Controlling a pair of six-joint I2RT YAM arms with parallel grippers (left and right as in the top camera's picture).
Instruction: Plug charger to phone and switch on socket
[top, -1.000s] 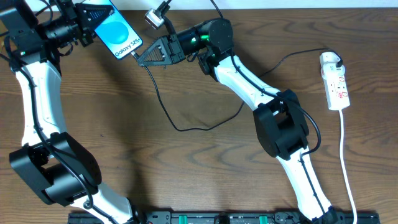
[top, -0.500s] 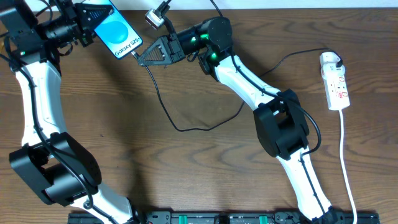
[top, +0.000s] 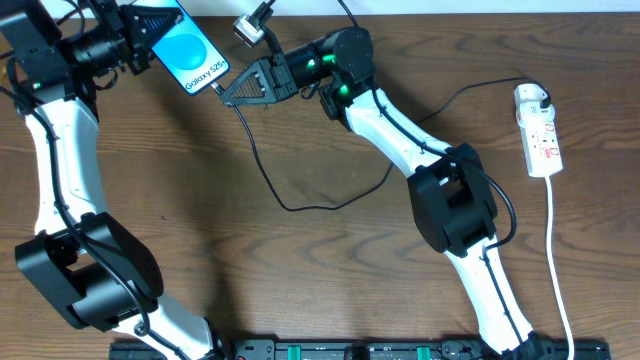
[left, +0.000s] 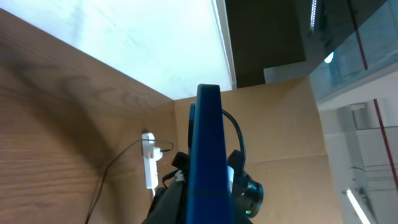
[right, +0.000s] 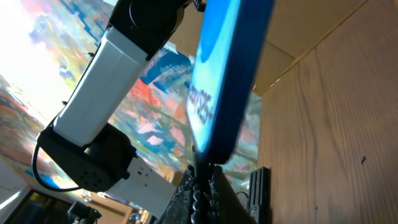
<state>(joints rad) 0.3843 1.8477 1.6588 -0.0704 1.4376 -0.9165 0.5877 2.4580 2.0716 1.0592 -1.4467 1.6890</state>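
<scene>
1. Left tool (top: 158, 32) is clenched on the phone (top: 192, 53), holding it up off the bench (top: 330, 260) at the far left corner, blue screen facing up and lower edge pointing towards the right tool.
2. From the left wrist the phone (left: 208, 155) shows edge-on, rising straight out from between that tool's fingers.
3. Right tool (top: 226, 94) is pinched tight on the charger (top: 262, 170) right at its plug end, tips just off the phone's lower edge.
4. In the right wrist view the phone (right: 227, 81) hangs directly ahead of the right tool (right: 202, 182), and the plug meets its bottom edge. Whether it is seated I cannot tell.
5. Behind the right tool the black cable drops to the bench, loops under that arm, then runs away to the right.
6. The socket (top: 541, 135) lies flat on the bench, well apart from both tools on the right arm's outer side, with the adapter (top: 533, 97) on its far end.
</scene>
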